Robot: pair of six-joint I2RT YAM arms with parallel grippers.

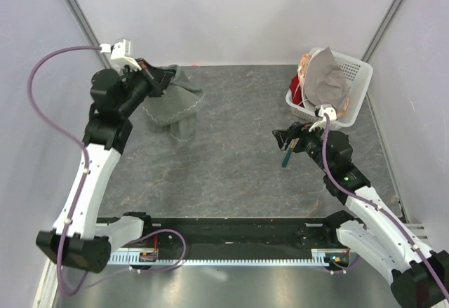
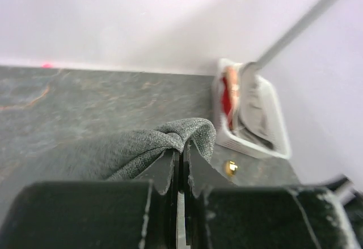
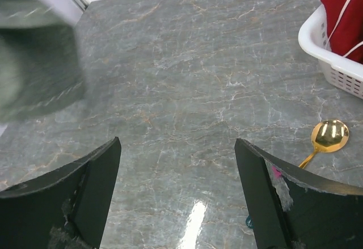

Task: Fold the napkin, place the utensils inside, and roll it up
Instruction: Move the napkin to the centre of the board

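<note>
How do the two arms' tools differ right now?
The left tool is shut, pinching the napkin; the right tool is wide open and holds nothing. The left tool is at the far left of the table; the right tool is on the right, near the spoon and the basket. Both have two dark fingers.

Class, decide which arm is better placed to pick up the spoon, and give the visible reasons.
Right. Its gripper is open and sits just beside the spoon, near the basket. The left gripper is shut on the napkin at the far left of the table.
</note>
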